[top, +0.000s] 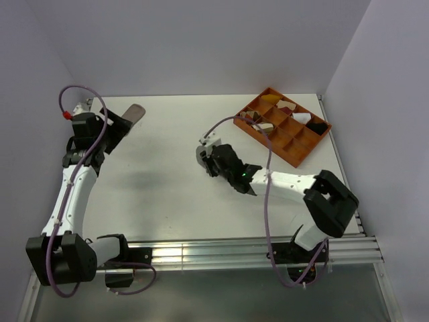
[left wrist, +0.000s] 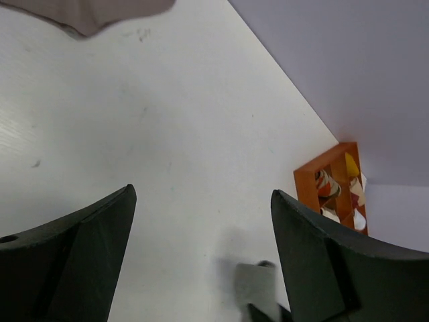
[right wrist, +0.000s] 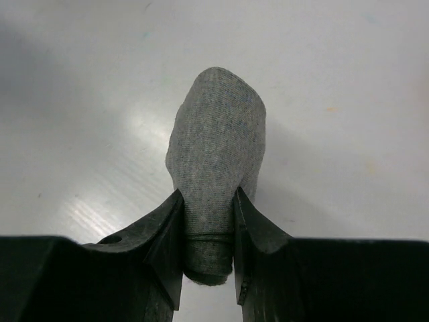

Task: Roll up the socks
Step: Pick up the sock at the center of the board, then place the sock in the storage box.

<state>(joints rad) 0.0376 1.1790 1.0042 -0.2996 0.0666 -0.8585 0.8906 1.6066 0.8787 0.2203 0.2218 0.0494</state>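
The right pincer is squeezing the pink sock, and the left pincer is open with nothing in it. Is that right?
Not quite. The sock squeezed in the right pincer is the grey sock, not the pink one, as the right wrist view shows. The pinkish sock lies loose beside the left pincer, which is open with nothing in it.

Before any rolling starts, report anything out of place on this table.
Nothing looks spilled or damaged. Nothing is out of place either: the right tool pinches the grey sock mid-table, while the pinkish sock lies alone near the far left corner, just ahead of the open left tool.
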